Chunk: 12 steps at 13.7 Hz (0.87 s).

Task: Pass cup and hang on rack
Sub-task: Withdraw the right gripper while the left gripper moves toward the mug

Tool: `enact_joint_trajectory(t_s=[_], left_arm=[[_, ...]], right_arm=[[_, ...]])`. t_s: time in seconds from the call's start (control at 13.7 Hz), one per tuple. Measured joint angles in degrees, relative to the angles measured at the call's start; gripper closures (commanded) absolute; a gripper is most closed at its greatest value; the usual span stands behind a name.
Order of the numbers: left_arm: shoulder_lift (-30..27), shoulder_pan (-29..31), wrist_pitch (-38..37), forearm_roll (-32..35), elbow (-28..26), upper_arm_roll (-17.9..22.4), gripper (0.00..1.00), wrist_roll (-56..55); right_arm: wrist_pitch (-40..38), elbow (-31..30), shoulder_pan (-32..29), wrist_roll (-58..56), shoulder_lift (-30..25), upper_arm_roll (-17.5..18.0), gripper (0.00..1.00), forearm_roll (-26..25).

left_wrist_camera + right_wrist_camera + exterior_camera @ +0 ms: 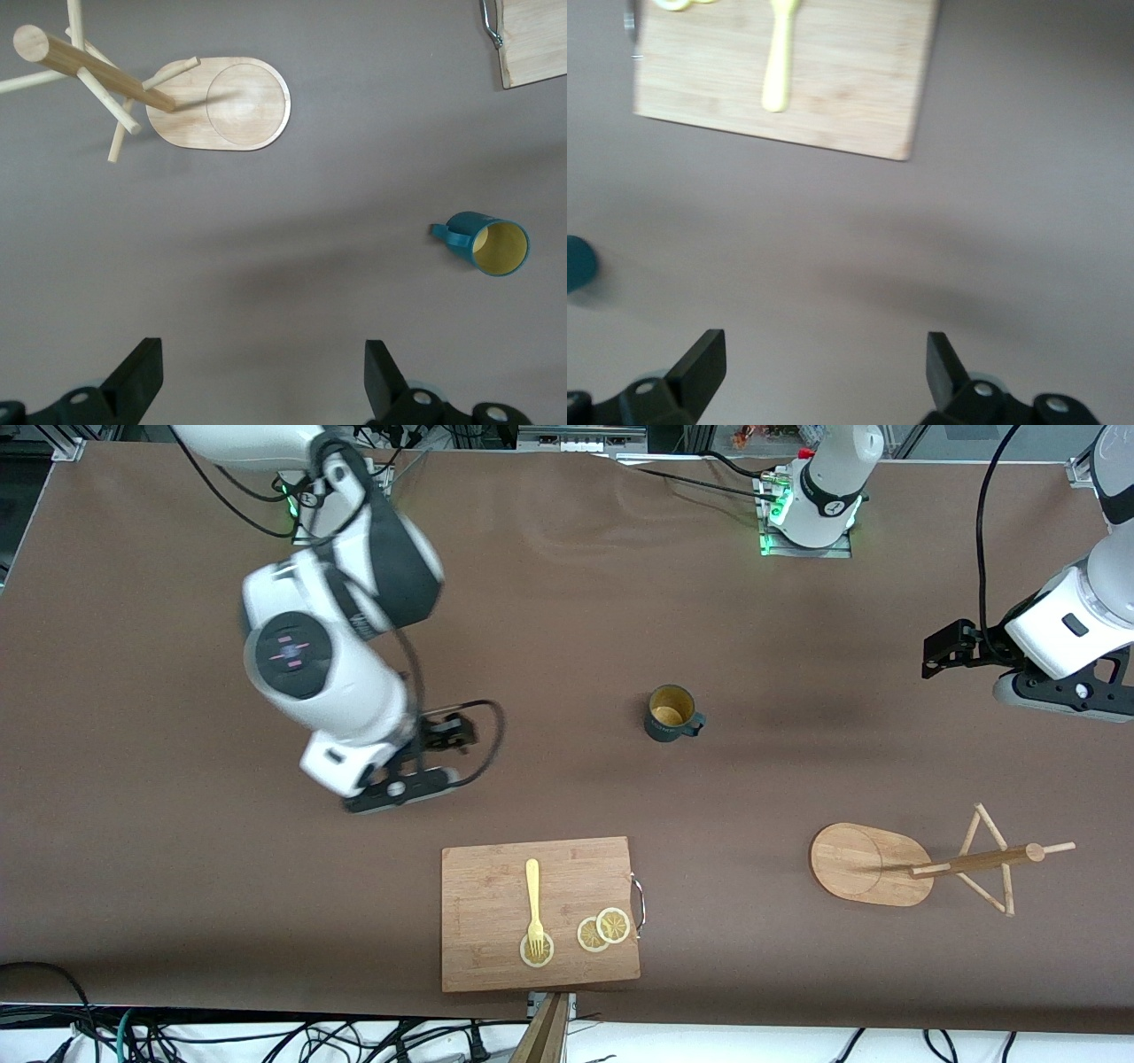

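Observation:
The dark teal cup [671, 714] with a mustard-yellow inside stands upright in the middle of the table, its handle toward the left arm's end. It also shows in the left wrist view [487, 243] and as a sliver in the right wrist view [578, 264]. The wooden rack [859, 864] stands nearer the front camera toward the left arm's end, and it also shows in the left wrist view [221, 104]. My right gripper [399, 790] [824, 367] is open and empty above bare table beside the cup. My left gripper [1063, 695] [263, 372] is open and empty above the table's left-arm end.
A bamboo cutting board [540, 912] lies near the front edge, with a yellow fork [533, 903] and lemon slices [604, 930] on it. The board also shows in the right wrist view [833, 88] and the left wrist view [532, 40].

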Motion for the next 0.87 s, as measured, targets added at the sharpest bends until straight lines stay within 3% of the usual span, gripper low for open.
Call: enact_joint_trajectory(t_s=[0.58, 0.87], left_arm=[[5.3, -0.4, -3.3, 1.0, -0.1, -0.6, 0.0, 0.0], [5.2, 0.1, -3.4, 0.6, 0.4, -0.6, 0.0, 0.7]], right_arm=[[-11.5, 0.0, -3.7, -16.8, -5.1, -16.0, 0.0, -0.2], [-14.0, -2.2, -9.5, -17.9, -10.0, -16.2, 0.0, -0.2]])
